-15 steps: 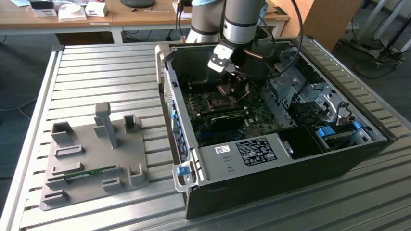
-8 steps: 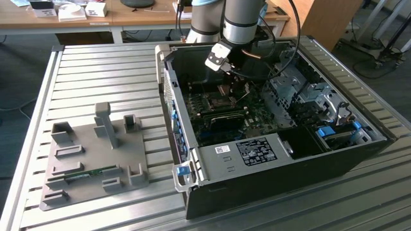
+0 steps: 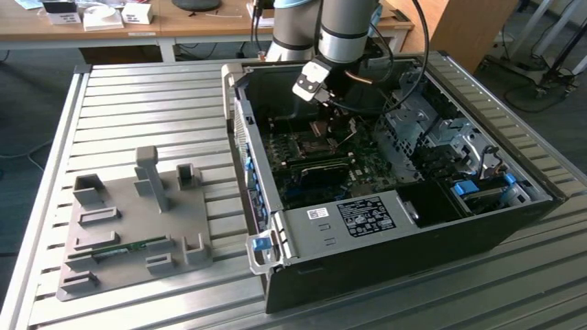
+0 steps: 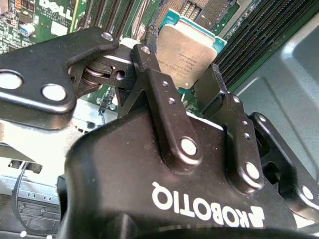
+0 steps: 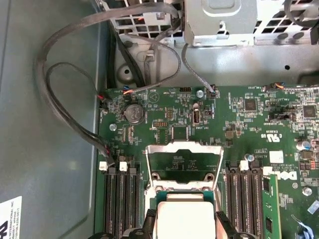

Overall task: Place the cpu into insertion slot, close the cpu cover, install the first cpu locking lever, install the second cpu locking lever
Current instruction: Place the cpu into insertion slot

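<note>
- End effector [image 4: 178, 60]: fingers closed on either side of the cpu [image 4: 188, 47], gripping it by 2 opposite edges, metal top facing up.
- Cpu is low over the motherboard [image 5: 239, 124], between the 2 banks of long black memory slots [image 5: 119, 199]. It looks just short of the insertion slot [image 4: 215, 7], whose pin field peeks out past the chip's far edge in the second wrist view. Can't tell if any corner touches yet.
- Cpu cover [image 5: 183, 147]: silver frame swung up and open, just beyond the chip.
- Step in hand, my read: no. 1, placing the cpu. Cover not closed; levers not done.
- This step calls for the chip level and square to the slot, w/ no sideways drag. Pins likely bend easily.
- Further out: open pc case [image 3: 385, 227] lying on a slatted metal bench [image 3: 137, 103]; grey parts holder [image 3: 128, 227] at the exterior view's left.
</note>
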`<state>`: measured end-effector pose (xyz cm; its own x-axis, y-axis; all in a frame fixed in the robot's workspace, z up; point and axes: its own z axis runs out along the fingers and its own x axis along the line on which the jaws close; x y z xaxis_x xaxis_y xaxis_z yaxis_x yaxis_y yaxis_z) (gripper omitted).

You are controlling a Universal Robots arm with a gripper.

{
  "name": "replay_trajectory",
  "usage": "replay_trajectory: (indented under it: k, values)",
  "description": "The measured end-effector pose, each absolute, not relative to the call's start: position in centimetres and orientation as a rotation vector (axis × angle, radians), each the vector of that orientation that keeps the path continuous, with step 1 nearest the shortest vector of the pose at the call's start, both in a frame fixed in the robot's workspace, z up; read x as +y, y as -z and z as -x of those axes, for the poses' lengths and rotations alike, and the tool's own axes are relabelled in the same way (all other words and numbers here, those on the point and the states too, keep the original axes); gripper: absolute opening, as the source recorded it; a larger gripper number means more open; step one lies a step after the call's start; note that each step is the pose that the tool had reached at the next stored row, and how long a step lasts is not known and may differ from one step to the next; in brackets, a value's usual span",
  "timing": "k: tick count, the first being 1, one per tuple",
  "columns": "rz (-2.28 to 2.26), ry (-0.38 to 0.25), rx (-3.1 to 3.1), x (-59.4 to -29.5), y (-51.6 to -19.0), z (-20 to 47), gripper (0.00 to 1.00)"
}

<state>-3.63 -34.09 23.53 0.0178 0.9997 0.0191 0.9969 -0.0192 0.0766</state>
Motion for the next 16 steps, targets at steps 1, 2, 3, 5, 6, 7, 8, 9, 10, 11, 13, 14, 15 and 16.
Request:
replay_trajectory:
  k: [1, 2, 3, 5, 6, 7, 8, 9, 10, 11, 13, 14, 15, 16]
  values:
    - [-2.214, -0.098, 2.174, -34.1, -23.53, 3.62, 0.54]
    - [-2.215, -0.095, 2.175, -34.1, -23.53, 3.63, 0.54]
    - [-2.216, -0.095, 2.175, -34.1, -23.54, 3.63, 0.54]
    - [-2.216, -0.094, 2.175, -34.1, -23.53, 3.63, 0.54]
    - [-2.217, -0.094, 2.175, -34.1, -23.53, 3.63, 0.54]
    - [-2.22, -0.094, 2.171, -34.1, -23.53, 3.62, 0.54]
    - [-2.224, -0.094, 2.166, -34.1, -23.52, 3.62, 0.54]
    - [-2.226, -0.094, 2.165, -34.1, -23.52, 3.62, 0.54]
    - [-2.226, -0.094, 2.165, -34.1, -23.52, 3.62, 0.54]
    - [-2.226, -0.094, 2.165, -34.1, -23.52, 3.62, 0.54]
    - [-2.226, -0.094, 2.164, -34.1, -23.52, 3.62, 0.54]
    - [-2.226, -0.094, 2.164, -34.1, -23.52, 3.63, 0.54]
    - [-2.226, -0.094, 2.164, -34.1, -23.51, 3.62, 0.54]
    - [-2.226, -0.095, 2.164, -34.09, -23.47, 3.62, 0.54]
